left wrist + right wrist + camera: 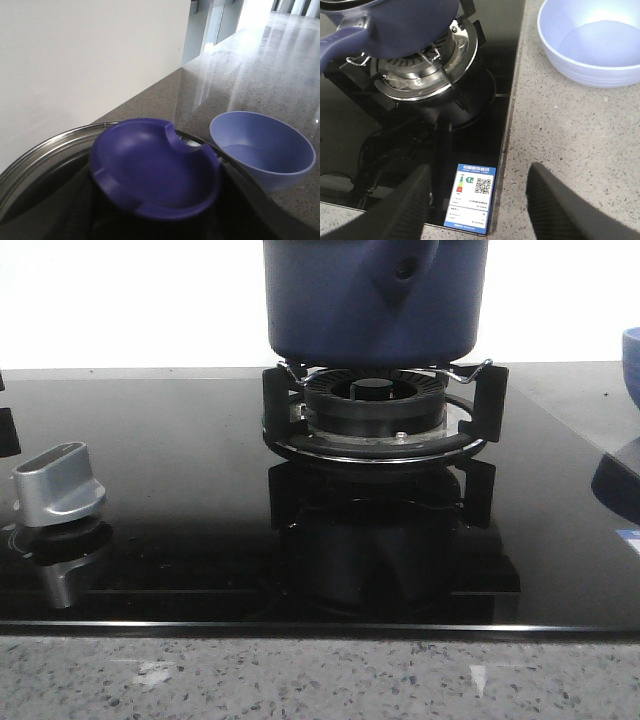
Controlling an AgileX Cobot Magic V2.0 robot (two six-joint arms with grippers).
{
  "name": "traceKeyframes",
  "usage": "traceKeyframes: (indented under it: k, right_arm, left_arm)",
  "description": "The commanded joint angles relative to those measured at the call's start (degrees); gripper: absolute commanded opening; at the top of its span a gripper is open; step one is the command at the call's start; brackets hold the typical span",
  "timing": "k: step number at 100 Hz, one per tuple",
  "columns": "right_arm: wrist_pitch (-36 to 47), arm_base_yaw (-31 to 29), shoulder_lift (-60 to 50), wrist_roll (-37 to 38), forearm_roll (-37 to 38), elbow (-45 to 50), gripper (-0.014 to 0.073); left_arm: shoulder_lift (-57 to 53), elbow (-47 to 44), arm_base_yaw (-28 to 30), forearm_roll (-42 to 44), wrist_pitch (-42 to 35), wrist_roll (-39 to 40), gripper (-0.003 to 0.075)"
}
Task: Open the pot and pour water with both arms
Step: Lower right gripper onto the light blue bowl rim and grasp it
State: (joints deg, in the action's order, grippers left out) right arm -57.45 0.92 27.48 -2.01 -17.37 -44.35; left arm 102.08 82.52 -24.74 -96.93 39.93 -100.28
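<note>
The dark navy pot stands on the gas burner, its handle stub towards the camera. It also shows in the right wrist view. In the left wrist view the lid's blue knob fills the lower middle, ringed by the lid's steel rim. My left gripper's dark fingers lie on either side under the knob, which hides their tips. My right gripper is open and empty, low over the cooktop's front right corner, apart from the pot.
A lighter blue bowl holding some water stands on the speckled counter right of the cooktop; it also shows in the left wrist view. A silver stove knob sits front left on the black glass cooktop. A label is stuck at its corner.
</note>
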Motion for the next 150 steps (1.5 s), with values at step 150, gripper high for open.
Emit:
traceKeyframes:
  k: [150]
  right_arm:
    - [-0.9, -10.3, 45.35, 13.57, 29.28, -33.24, 0.0383]
  left_arm:
    - [-12.23, 2.02, 24.31, -0.32, 9.9, 4.54, 0.0304]
